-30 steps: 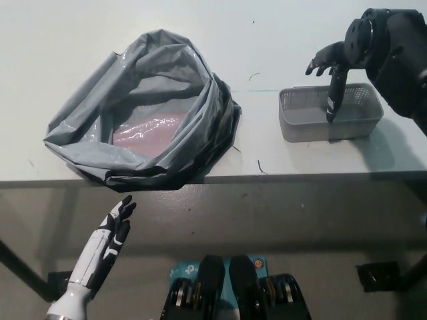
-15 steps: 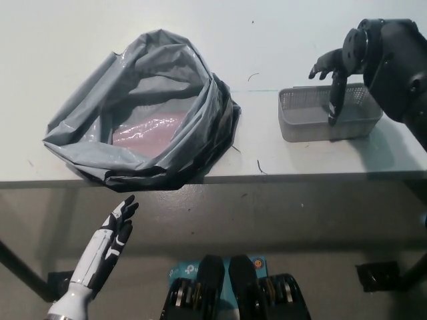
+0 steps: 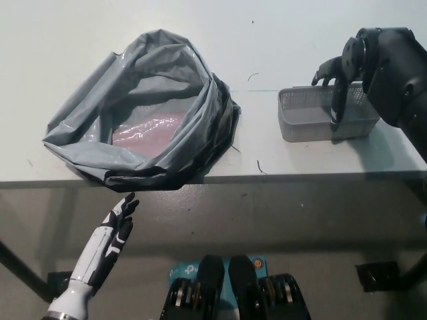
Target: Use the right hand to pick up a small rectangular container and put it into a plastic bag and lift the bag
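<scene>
A pale surface (image 3: 320,40) fills the upper view, with a few thin dark specks, perhaps threads (image 3: 260,167). Below its front edge, a grey floor (image 3: 347,227).

No legible text, label, brand or number on anything here, except part of a printed logo on the teal box at the bottom.

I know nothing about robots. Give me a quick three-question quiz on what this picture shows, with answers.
1. True or false: the small mesh container is already inside the grey plastic bag.
2. Which robot hand is at the container? A) the black right robot hand B) the white left robot hand
3. Fill in: the white left robot hand sits below the table's ____ edge.

Key: 1. False; it stands on the table, right of the bag. 2. A, fingers spread over it, nothing gripped yet. 3. Front.
</scene>
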Controlling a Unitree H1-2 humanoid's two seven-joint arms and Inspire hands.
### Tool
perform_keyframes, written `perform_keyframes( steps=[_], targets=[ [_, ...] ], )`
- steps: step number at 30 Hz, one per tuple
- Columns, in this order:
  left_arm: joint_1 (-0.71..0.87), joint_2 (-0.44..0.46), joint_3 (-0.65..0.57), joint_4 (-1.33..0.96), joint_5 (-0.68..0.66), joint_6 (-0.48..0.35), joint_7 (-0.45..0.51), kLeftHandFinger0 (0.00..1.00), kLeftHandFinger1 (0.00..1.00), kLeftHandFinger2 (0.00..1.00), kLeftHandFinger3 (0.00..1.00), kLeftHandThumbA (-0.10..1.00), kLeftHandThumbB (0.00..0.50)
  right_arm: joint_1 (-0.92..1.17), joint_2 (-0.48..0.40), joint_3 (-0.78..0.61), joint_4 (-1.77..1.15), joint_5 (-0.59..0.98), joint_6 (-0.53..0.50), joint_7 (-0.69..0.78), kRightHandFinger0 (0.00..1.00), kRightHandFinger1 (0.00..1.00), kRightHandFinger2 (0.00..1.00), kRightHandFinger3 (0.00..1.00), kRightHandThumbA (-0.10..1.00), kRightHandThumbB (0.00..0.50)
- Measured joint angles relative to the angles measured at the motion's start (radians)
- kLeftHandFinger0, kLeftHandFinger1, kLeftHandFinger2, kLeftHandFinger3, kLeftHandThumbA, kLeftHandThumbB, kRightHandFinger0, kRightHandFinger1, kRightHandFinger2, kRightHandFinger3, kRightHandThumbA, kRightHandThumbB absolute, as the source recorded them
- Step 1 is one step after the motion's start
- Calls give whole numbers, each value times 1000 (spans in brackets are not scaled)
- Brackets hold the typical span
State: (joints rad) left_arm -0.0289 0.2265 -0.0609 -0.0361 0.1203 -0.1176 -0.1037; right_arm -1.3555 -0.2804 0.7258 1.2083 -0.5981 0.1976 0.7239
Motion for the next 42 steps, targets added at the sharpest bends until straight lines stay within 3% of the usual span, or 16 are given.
perform_keyframes(
  steps=[12,13,14,15,16,17,18,19,20,22,25,27,31,34,41,42],
  targets=[
    [-18,2,-1,-2,1,0,0,1000,1000,1000,1000,1000,247,1,44,-15,117,-9,-37,-60,1000,1000,1000,1000,1000,490],
    [-21,3,-1,-2,1,0,0,1000,1000,1000,1000,1000,252,2,46,-15,121,-10,-42,-68,1000,1000,1000,1000,740,442],
    [-24,3,-2,-2,1,0,0,1000,1000,1000,1000,1000,252,4,48,-15,124,-11,-48,-80,1000,1000,1000,1000,740,442],
    [-25,3,-2,-2,2,0,-1,1000,1000,1000,1000,1000,239,6,49,-15,126,-11,-51,-89,874,924,990,1000,333,321],
    [-27,3,-3,-2,2,0,-1,1000,1000,1000,1000,1000,239,10,51,-18,127,-11,-59,-103,874,924,990,1000,333,321],
    [-29,3,-4,-2,2,0,-1,1000,1000,1000,1000,1000,238,20,52,-24,127,-11,-69,-128,545,625,699,706,10,294],
    [-29,3,-4,-1,2,0,0,1000,1000,1000,1000,1000,238,30,53,-33,126,-10,-78,-151,112,264,393,468,-96,262],
    [-29,3,-4,0,2,0,0,1000,1000,1000,1000,1000,239,37,53,-39,124,-10,-85,-172,22,184,402,494,-99,201],
    [-29,3,-4,2,2,0,0,1000,1000,1000,1000,1000,250,41,52,-44,122,-10,-92,-191,4,241,544,576,-100,164],
    [-29,3,-4,5,2,1,0,1000,1000,1000,1000,1000,257,47,47,-56,120,-10,-112,-238,14,408,795,763,-100,155],
    [-29,2,-5,6,2,4,0,1000,1000,1000,1000,1000,242,64,42,-78,117,-7,-148,-301,129,642,925,939,-100,150],
    [-29,2,-5,6,2,5,0,1000,1000,1000,1000,1000,238,71,39,-89,116,-5,-166,-333,165,685,960,982,-100,136],
    [-29,2,-6,8,2,5,0,1000,1000,1000,1000,1000,242,90,32,-115,116,-1,-211,-409,138,650,988,1000,-100,118],
    [-29,2,-7,8,2,6,0,1000,1000,1000,1000,1000,237,101,29,-134,116,3,-236,-452,117,630,929,1000,-100,113],
    [-34,4,-10,7,3,6,-1,1000,1000,1000,1000,1000,238,122,17,-301,117,62,-319,-562,96,550,891,903,-100,141],
    [-38,5,-11,7,3,6,-3,1000,1000,1000,1000,1000,240,121,15,-349,116,86,-331,-577,125,578,904,885,-100,148]
  ],
)
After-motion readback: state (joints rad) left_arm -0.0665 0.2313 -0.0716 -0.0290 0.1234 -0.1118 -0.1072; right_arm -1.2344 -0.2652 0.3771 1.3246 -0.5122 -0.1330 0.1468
